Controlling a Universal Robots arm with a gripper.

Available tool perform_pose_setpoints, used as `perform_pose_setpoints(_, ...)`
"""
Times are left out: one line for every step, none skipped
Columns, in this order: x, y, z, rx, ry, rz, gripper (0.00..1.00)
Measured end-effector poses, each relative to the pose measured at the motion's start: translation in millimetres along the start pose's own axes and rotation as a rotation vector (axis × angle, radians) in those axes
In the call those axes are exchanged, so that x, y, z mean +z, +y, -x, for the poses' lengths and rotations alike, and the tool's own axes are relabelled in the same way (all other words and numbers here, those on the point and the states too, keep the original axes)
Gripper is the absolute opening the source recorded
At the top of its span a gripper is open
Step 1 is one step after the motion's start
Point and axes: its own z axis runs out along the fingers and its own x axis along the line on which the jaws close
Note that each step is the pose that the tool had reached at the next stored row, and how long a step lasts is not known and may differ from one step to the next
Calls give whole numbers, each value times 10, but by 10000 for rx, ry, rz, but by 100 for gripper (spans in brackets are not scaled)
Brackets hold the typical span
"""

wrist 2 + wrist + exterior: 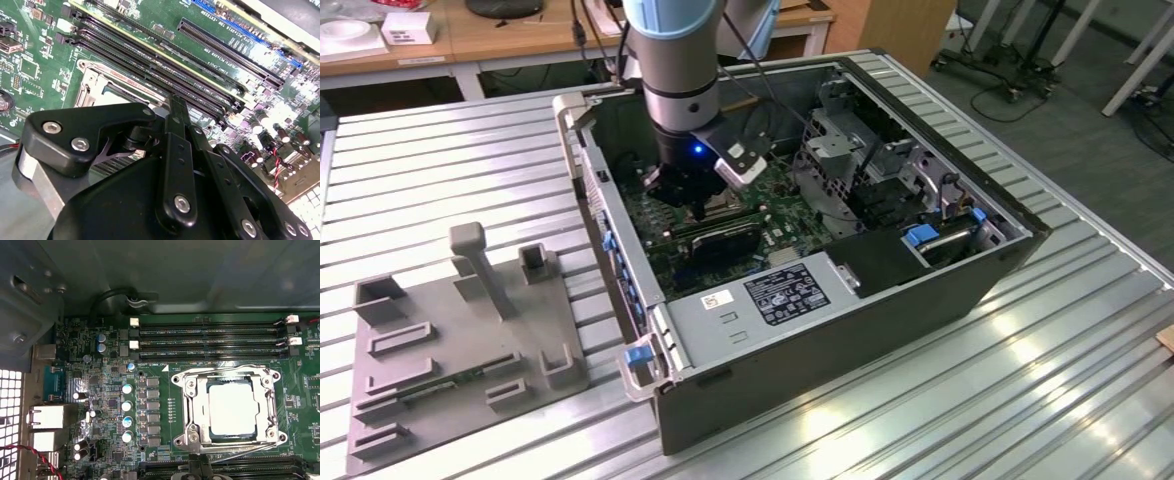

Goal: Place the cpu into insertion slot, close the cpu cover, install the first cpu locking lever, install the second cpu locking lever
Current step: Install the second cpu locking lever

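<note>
Ribbed metal table, wooden desks behind.

1. We see the black gripper close in front, its linkage arms and bolts covering much of the green motherboard.
2. Its fingers meet at a narrow tip over the board.
3. Just beside it lies the silvery insertion slot.
4. Long black memory slots run diagonally past the tip.
</note>
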Motion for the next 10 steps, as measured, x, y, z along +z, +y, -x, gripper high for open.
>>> perform_pose_setpoints(0, 0, -4, -1, -11, 1, 10)
perform_pose_setpoints(-1, -1, -11, -2, -25, 1, 10)
perform_pose_setpoints(-1, -1, -14, -2, -36, 2, 10)
perform_pose_setpoints(-1, 0, -14, -3, -36, 2, 10)
perform_pose_setpoints(-1, -1, -14, -4, -38, -1, 10)
perform_pose_setpoints(-1, -1, -14, -5, -38, -7, 10)
perform_pose_setpoints(-1, -1, -14, -6, -38, -14, 10)
perform_pose_setpoints(-1, -1, -15, -6, -38, -20, 10)
perform_pose_setpoints(0, 0, -15, -6, -24, -22, 10)
perform_pose_setpoints(3, 0, -15, 0, 66, -26, 10)
